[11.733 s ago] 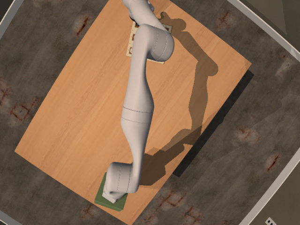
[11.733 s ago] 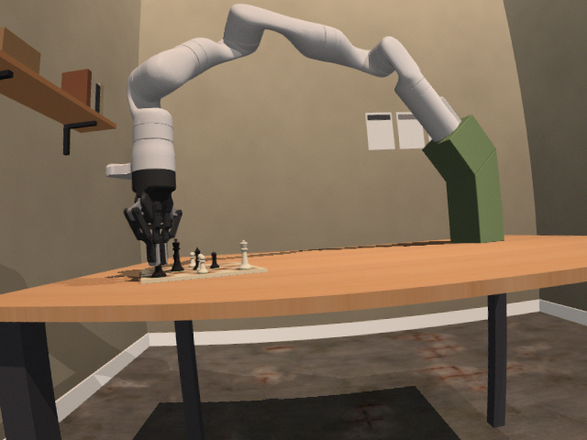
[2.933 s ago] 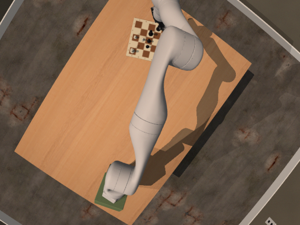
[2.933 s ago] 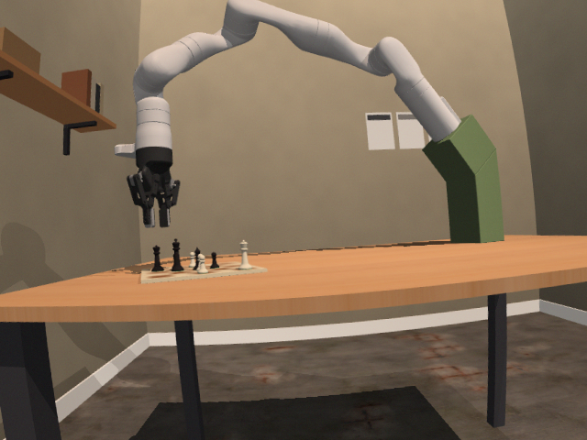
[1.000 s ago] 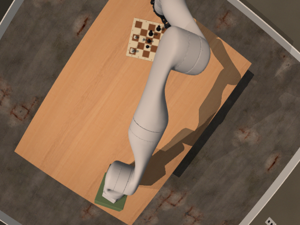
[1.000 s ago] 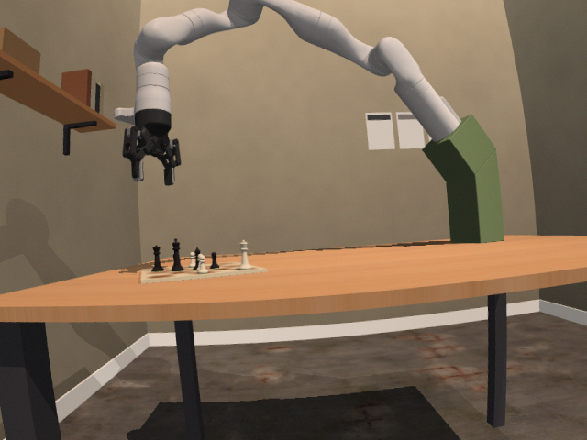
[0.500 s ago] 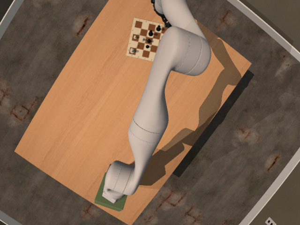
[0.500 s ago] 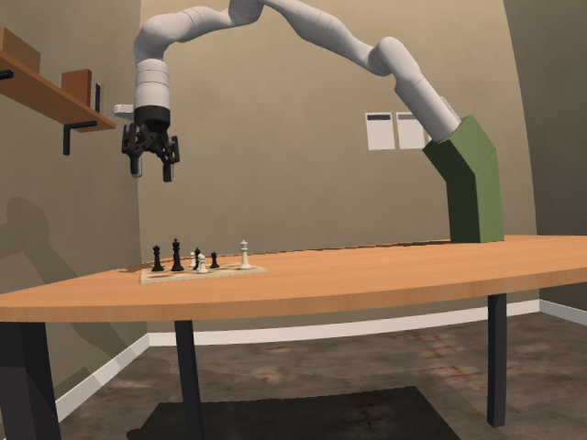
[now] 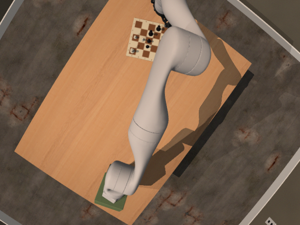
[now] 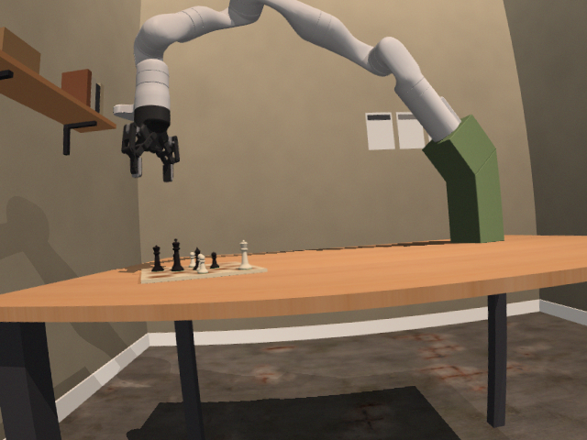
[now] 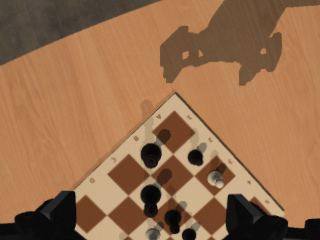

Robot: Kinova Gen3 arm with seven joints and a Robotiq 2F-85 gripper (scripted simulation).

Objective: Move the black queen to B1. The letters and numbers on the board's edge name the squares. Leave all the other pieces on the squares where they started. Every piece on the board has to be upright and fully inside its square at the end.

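High in the left part of the exterior view, the gripper [image 10: 151, 175] hung well above the board [image 10: 256, 270], pointing straight down. Its jaws were spread wide and held nothing. The arm [image 10: 331, 33] arched from the green base [image 10: 471, 189] at the right across the top of the frame.

On the board, the black queen [image 10: 157, 258] stood upright as the leftmost piece, with the taller black king [image 10: 176, 256] just to its right. Further right came a bishop-like black piece [image 10: 196, 258], a black pawn [image 10: 214, 260] and a tall white piece [image 10: 244, 254] near the board's right end. Two small white pieces [image 10: 202, 264] stood among them. All looked upright.

From the top view, the board [image 9: 135, 21] lay near the upper middle of the frame on the table [image 9: 79, 96], and the arm covered its right edge. The queen [image 9: 158, 28] sat in the board's upper right part, close beside the arm, with the king [image 9: 150, 33] diagonally below and left of it.

At the bottom corners of the wrist view, the two dark fingers framed the board [image 11: 131, 146], whose corner pointed up. Letters A to D ran down its left edge. I could not read the queen's square.
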